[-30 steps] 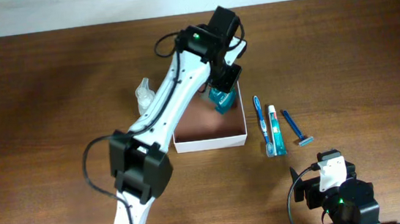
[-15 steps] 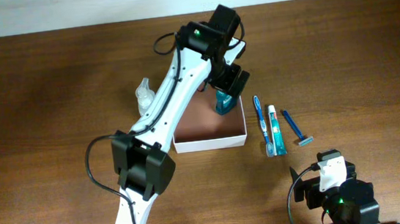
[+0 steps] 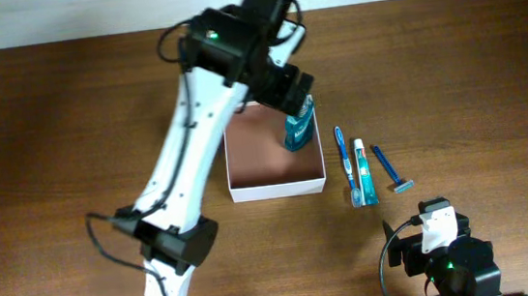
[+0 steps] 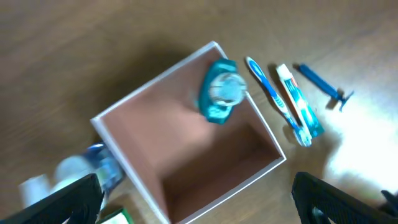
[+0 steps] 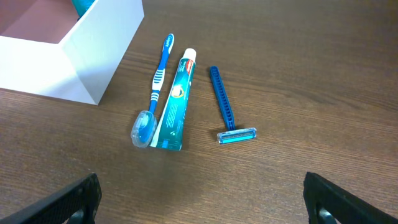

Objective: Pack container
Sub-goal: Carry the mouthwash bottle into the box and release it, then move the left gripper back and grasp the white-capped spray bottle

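Observation:
The container (image 3: 270,162), a square white-walled box with a reddish-brown inside, sits mid-table. A teal bottle (image 3: 298,125) stands in its far right corner. My left gripper (image 3: 290,92) hovers above that corner, open and empty. In the left wrist view the container (image 4: 186,146) and the teal bottle (image 4: 219,93) lie well below the spread fingers (image 4: 74,199). Right of the box lie a blue toothbrush (image 3: 344,153), a toothpaste tube (image 3: 364,172) and a blue razor (image 3: 390,169). My right gripper (image 5: 205,208) is open near the table's front edge, facing these three.
A clear bottle (image 4: 81,171) and a green-and-white packet (image 4: 115,216) lie just outside the container's left wall; the left arm hides them from overhead. The right arm's gripper is at the front right edge of the wooden table (image 3: 451,72).
My left gripper opened and let go of the teal bottle, then lifted up and away. The bottle stays standing in the container's corner. The right arm has not moved.

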